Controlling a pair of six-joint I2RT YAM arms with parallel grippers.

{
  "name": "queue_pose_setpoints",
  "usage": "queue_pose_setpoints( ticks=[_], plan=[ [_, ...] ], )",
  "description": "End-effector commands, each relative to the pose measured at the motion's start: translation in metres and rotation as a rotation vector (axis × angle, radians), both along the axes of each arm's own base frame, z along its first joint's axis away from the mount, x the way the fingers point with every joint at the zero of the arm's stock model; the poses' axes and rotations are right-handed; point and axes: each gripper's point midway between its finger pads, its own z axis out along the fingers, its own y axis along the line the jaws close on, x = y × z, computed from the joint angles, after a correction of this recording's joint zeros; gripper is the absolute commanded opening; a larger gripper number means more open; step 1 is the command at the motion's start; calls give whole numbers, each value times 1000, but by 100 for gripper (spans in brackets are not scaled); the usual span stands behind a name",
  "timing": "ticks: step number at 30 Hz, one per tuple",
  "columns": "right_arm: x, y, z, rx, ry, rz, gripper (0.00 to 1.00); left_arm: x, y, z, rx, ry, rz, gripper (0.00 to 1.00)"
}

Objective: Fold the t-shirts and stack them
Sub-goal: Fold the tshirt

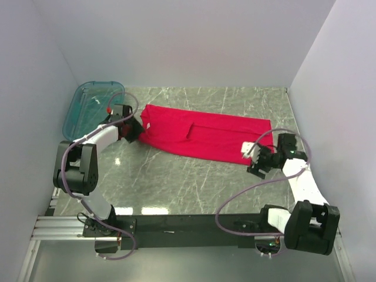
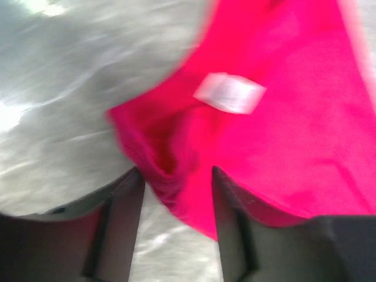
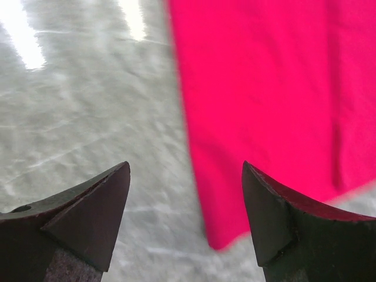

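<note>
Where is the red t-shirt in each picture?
Top view: the red t-shirt lies across the middle.
Left wrist: it fills the right side, with its white label near the top.
Right wrist: it fills the upper right.
Shared landmark: the grey marble table.

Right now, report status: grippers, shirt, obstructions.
Left gripper straddling t-shirt collar edge, grip unconfirmed. Right gripper open above hem corner. Teal tub beside left arm, clear of cloth.
</note>
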Motion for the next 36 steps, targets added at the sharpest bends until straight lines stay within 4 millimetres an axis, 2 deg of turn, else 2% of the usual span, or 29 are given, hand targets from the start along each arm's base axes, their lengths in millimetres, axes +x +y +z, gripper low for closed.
queue_pose_setpoints(
  ticks=[1, 2, 3, 5, 6, 7, 8, 9, 10, 13, 15, 16, 17, 19, 21, 22, 23, 25, 26, 27, 29, 30, 32, 33, 36],
  plan=[
    [-23, 33, -25, -45, 48, 192, 83, 22, -26, 49, -42, -148, -191, 56],
    [-30, 29, -42, -112, 75, 190, 83, 22, -33, 59, -70, -172, -221, 59],
    [-22, 36, -44, -140, 29, 214, 83, 21, -35, 75, -78, -216, -242, 64],
    [-24, 49, -56, -168, 43, 214, 83, 16, -39, 92, -94, -252, -268, 68],
    [-13, 53, -53, -170, 7, 198, 83, 12, -40, 97, -93, -266, -281, 69],
    [-9, 55, -55, -175, 7, 183, 83, 8, -39, 114, -93, -303, -285, 72],
    [-6, 58, -58, -171, 24, 157, 83, 6, -38, 121, -88, -321, -287, 73],
    [7, 56, -55, -190, -13, 121, 82, 1, -37, 125, -84, -328, -290, 74],
    [11, 56, -56, -187, -8, 89, 82, -5, -34, 139, -72, -355, -285, 76],
    [23, 53, -56, -208, -22, 46, 81, -18, -19, 154, -16, -381, -246, 80],
    [28, 51, -53, -215, -51, 32, 81, -27, -10, 156, 9, -385, -224, 80],
    [30, 50, -52, -220, -60, 28, 81, -32, -3, 165, 27, -413, -207, 81],
    [32, 49, -51, -227, -72, 24, 81, -39, 1, 159, 35, -398, -199, 82],
    [34, 46, -52, -250, -78, 26, 81, -49, 7, 169, 57, -437, -196, 82],
    [37, 42, -56, -273, -77, 22, 81, -61, 13, 167, 91, -441, -202, 83],
    [38, 41, -57, -287, -79, 28, 81, -68, 16, 179, 107, -479, -194, 86],
    [40, 38, -61, -306, -68, 21, 80, -74, 23, 176, 131, -475, -174, 88],
    [45, 35, -64, -328, -76, 20, 77, -90, 29, 186, 148, -509, -156, 93],
    [45, 33, -68, -342, -62, 19, 76, -96, 29, 183, 147, -508, -155, 95],
    [47, 33, -69, -345, -60, 17, 71, -104, 30, 189, 144, -533, -148, 97],
    [49, 32, -72, -355, -50, 16, 66, -111, 31, 182, 137, -527, -145, 97],
    [48, 31, -74, -361, -41, 15, 57, -116, 31, 182, 127, -531, -139, 97],
    [46, 31, -72, -360, -35, 23, 47, -120, 29, 177, 111, -515, -141, 96],
    [39, 33, -74, -350, -16, 44, 40, -122, 26, 174, 89, -507, -141, 96],
    [23, 37, -72, -338, -20, 111, 30, -127, 14, 165, 12, -498, -159, 96]
  ],
)
